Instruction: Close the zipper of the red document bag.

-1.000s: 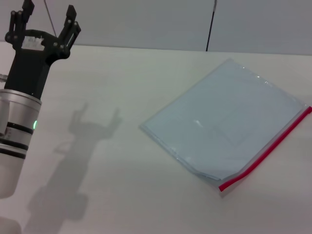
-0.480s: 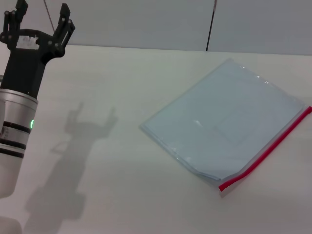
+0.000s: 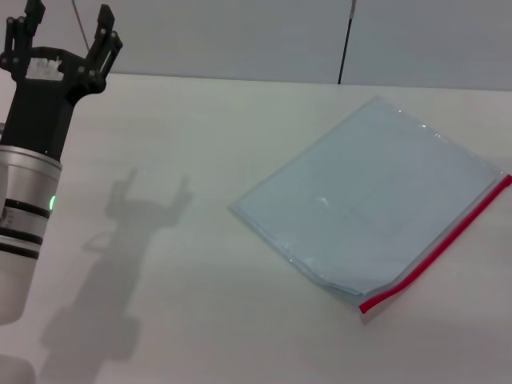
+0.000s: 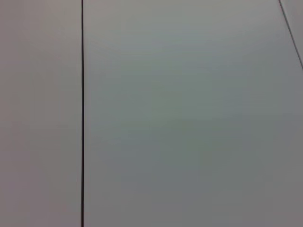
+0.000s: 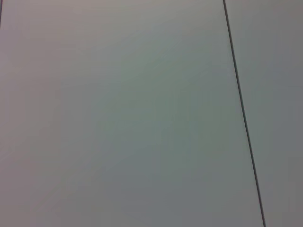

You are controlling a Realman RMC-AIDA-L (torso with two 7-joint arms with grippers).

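Note:
The red document bag (image 3: 372, 200), a flat translucent pale blue pouch, lies on the white table at the right in the head view. Its zipper (image 3: 438, 242) is a thin red strip along the pouch's near right edge; I cannot make out the slider. My left gripper (image 3: 66, 28) is raised at the far left, pointing up and away, open and empty, well apart from the bag. The right gripper is out of view. Both wrist views show only a plain grey wall with a dark seam.
The white table (image 3: 184, 264) stretches between my left arm and the bag. A grey wall with a dark vertical seam (image 3: 346, 40) stands behind the table's far edge.
My left arm has shifted slightly to the left since a second ago. The bag has not moved.

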